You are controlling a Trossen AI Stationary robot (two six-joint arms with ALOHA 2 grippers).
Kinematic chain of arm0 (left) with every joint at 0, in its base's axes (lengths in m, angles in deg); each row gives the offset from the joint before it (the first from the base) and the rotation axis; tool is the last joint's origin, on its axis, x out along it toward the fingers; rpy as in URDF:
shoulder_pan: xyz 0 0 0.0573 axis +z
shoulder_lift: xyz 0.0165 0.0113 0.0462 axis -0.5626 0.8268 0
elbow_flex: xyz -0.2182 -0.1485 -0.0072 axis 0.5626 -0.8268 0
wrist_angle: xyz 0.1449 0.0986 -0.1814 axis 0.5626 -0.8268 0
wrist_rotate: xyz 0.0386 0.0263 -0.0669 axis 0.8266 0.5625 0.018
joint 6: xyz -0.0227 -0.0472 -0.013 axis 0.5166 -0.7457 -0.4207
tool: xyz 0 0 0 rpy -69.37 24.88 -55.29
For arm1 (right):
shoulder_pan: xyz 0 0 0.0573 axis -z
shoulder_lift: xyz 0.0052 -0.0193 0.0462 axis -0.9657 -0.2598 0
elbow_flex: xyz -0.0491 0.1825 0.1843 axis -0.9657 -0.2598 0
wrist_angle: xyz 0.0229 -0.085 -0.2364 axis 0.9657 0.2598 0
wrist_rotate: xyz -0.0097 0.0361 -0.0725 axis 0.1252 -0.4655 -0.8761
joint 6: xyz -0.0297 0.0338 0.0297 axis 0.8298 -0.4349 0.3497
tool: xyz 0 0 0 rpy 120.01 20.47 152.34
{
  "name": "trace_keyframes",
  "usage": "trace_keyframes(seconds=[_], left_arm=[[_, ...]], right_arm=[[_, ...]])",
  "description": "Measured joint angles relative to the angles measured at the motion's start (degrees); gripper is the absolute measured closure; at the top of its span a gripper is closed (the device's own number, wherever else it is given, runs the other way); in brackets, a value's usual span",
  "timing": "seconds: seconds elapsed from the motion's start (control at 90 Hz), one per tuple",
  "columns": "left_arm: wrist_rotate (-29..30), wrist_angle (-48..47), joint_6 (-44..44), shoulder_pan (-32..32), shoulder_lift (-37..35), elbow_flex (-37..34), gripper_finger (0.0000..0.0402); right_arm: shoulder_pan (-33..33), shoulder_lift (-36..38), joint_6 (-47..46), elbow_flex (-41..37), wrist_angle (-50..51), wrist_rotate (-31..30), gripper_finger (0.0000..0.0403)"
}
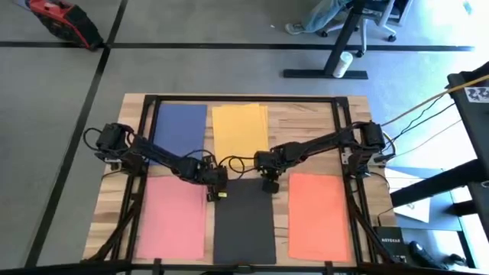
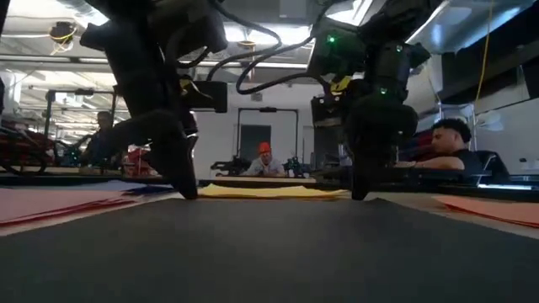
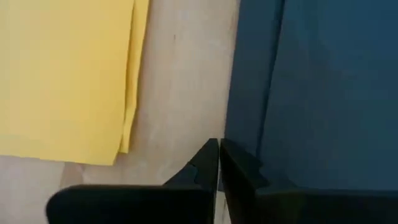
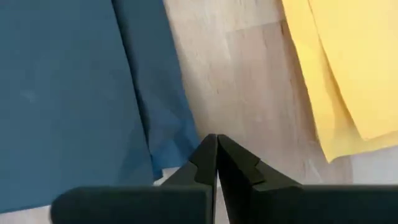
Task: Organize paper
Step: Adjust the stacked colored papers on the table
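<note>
While both arms reach to the middle of the desk, five paper stacks lie flat on it. Blue paper and yellow paper sit along the far edge; pink paper, dark grey paper and orange paper along the near edge. The left pincer and right pincer press, fingers fully closed and gripping nothing, at the dark sheet's two far corners.

five flat stacks of paper lay on the table: blue at eleven o'clock, yellow at twelve, slightly fanned. pink sat at seven, dark grey at six, orange at five.
</note>
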Motion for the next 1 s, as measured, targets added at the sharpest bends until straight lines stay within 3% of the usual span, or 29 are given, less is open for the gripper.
trace_keyframes(seconds=[0.422, 0.611, 0.833, 1.0], left_arm=[[-1.0, 0.6, -0.5, -1.1, 0.0, 0.0, 0.04], [0.2, 1.0, 1.5, -0.9, -0.5, 0.0, 0.04], [0.7, -4.1, 3.0, 0.4, -4.3, 1.7, 0.04], [-0.8, -9.1, 3.0, -2.5, -7.1, 3.8, 0.04]], right_arm=[[-2.8, 0.0, 0.1, 0.0, 0.5, 0.6, 0.0403], [-2.7, 0.0, 0.2, 0.0, 1.7, -2.8, 0.0403], [-2.7, 0.1, 0.2, 0.1, 2.9, -3.0, 0.0403], [-2.7, 0.1, 0.2, 0.1, 3.7, -3.0, 0.0403]])
